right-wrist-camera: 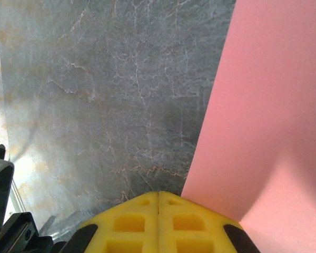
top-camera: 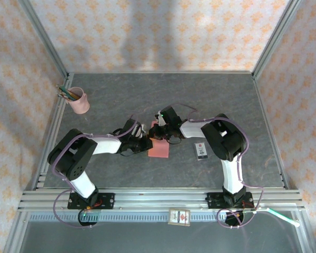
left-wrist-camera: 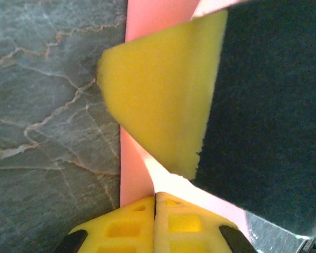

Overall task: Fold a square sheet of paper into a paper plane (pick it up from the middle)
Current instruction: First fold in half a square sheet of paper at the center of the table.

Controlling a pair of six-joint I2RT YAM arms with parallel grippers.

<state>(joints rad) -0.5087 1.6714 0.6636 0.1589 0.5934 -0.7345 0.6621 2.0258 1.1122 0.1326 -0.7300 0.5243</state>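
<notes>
Leftmost, the pink pencil cup (top-camera: 79,101) stands well clear. Next, the left gripper (left-wrist-camera: 156,196) has its 2 fingers pressed together over the square sheet of paper (top-camera: 159,148), which lies mid-table (top-camera: 121,95). Just beside it, the right gripper (right-wrist-camera: 158,194) is likewise closed at the sheet's edge. Such crowded tips could drag the thin paper and skew a crease. Farther right, the small box (top-camera: 201,151) shows markings too small to read.

1. Overhead, the light is soft and even. Faint shadows lie on the table (top-camera: 121,95), and a broad dim shadow crosses the back wall (top-camera: 147,31).
2. Left wrist: the square sheet of paper (left-wrist-camera: 147,21) glares near-white low down, and close shapes blur.
3. Right wrist: light brightens the paper's (right-wrist-camera: 274,105) lower right corner.
</notes>
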